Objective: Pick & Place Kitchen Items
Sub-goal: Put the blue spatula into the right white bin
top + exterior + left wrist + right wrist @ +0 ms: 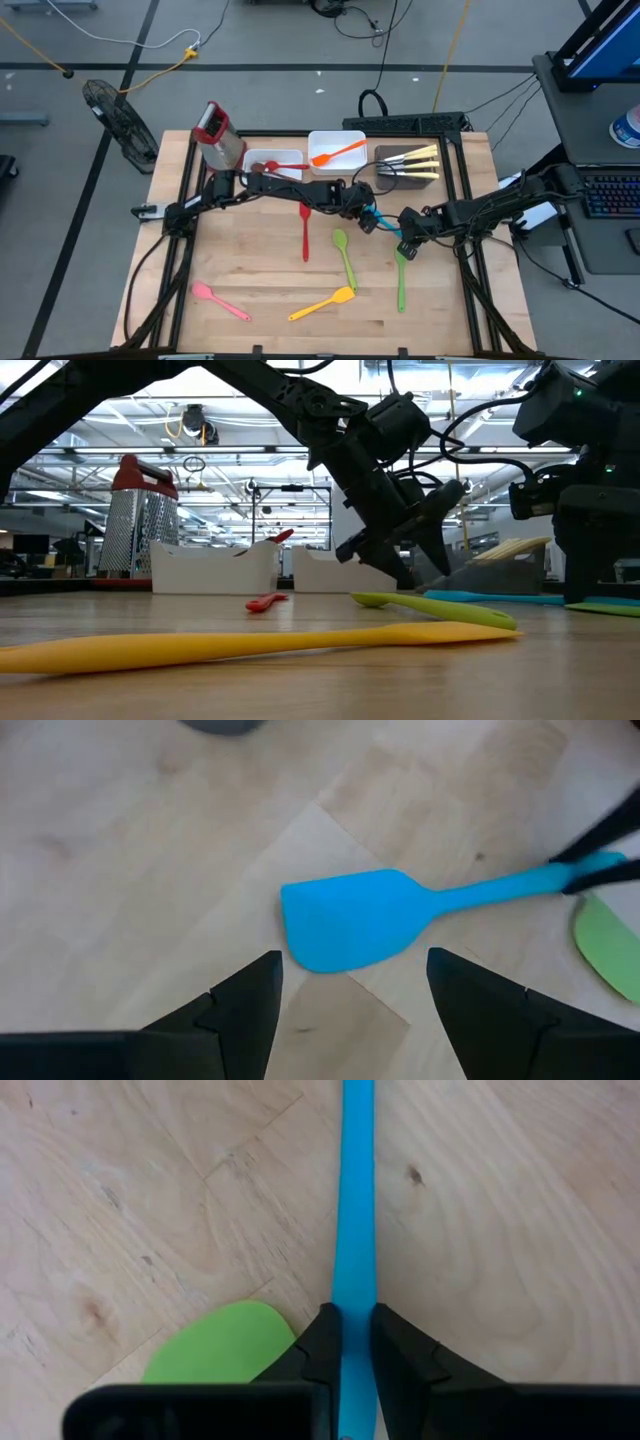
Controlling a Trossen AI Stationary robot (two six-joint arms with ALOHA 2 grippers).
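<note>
A blue spatula [381, 222] lies level along the table near its middle, between my two grippers. My left gripper [350, 1010] hovers open over the spatula's blade [350, 920], one finger on each side and clear of it. My right gripper [357, 1348] is shut on the spatula's handle. A green spatula [220, 1345] lies right beside it. On the table also lie a red spatula [305, 228], a green spoon [344, 255], a yellow spatula [322, 305] and a pink spatula [220, 300]. My right gripper pinches the blue spatula's handle [354, 1285] between its two fingers, on the handle's two long edges, well away from the blade. The fingers point steeply down from the table's right side. The spatula lies level; whether it rests on the wood or just above it I cannot tell.
At the far edge stand a white tray [290, 155] with a red utensil, a white tray [352, 138] with an orange spatula [338, 152], and a dark tray [385, 170] with pale-handled knives. A red-topped metal grater [215, 135] stands at the far left.
</note>
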